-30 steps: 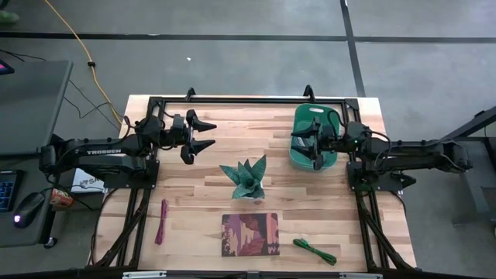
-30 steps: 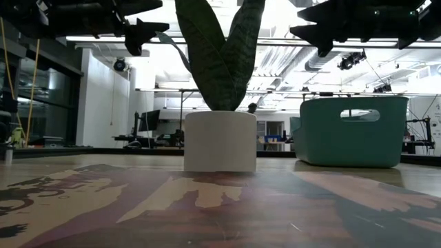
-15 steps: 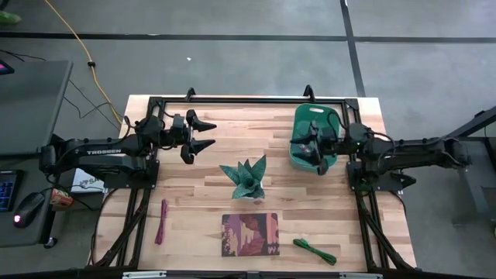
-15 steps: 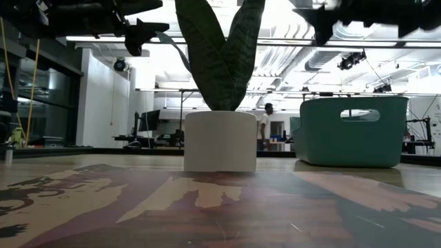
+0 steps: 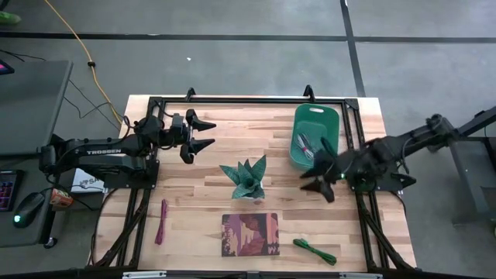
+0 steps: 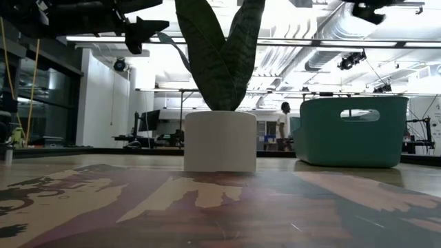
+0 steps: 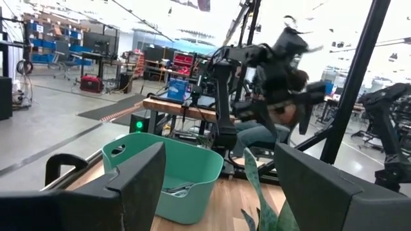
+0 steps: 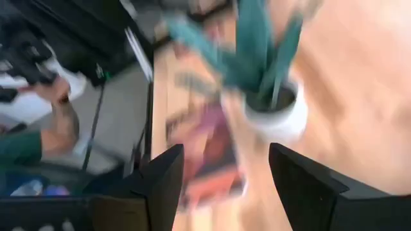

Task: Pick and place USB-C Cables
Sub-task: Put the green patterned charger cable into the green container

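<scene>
Hovering just beside the bin [image 5: 314, 133], your right gripper [image 5: 319, 180] gapes empty, free to collect another cable. Two bundles lie inside the bin; the green cable [image 5: 315, 250] and red cable [image 5: 161, 222] lie well apart from it. Your left gripper [image 5: 200, 137] waits, fingers spread.

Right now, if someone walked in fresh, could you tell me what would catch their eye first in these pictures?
Probably the teal plant in its white pot at the table's middle, which fills the low view. Next, the green bin at the far right with cables inside, and the right hand open beside it, between bin and plant. Two cables lie loose: a dark red cable near left, a green cable near right.
</scene>
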Tool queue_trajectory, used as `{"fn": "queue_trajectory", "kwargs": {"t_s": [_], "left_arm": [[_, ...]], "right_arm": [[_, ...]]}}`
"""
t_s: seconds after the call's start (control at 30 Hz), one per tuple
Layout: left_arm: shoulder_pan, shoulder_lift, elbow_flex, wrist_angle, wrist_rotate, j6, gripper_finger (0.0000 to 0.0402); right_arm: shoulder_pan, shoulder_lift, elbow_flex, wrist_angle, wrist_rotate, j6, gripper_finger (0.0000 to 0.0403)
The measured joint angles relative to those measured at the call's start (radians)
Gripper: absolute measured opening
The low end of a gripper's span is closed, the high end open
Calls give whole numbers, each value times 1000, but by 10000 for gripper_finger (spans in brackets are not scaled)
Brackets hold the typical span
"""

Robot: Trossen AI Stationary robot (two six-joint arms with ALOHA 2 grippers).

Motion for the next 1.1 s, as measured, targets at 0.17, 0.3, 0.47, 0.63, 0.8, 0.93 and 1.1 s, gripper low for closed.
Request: {"fn": "queue_trajectory", "kwargs": {"t_s": [0.17,0.3,0.47,0.63,0.8,0.93,1.1], "left_arm": [[0,0,0,-16,0,-14,271],[0,0,0,-27,0,-17,271],[0,0,0,-31,0,-53,271],[-14,1,0,-31,0,-69,271],[-34,3,0,-31,2,-68,271],[-39,3,0,-31,2,-54,271],[-39,3,0,-30,-2,-53,271]], "right_arm": [[162,152,106,-158,0,278,220],[263,300,188,-254,-10,447,220],[352,481,291,-341,-82,572,220],[403,628,368,-411,-96,677,220],[426,748,379,-367,-166,717,220],[421,826,379,-356,-224,719,220],[419,897,379,-352,-219,719,220]]}}
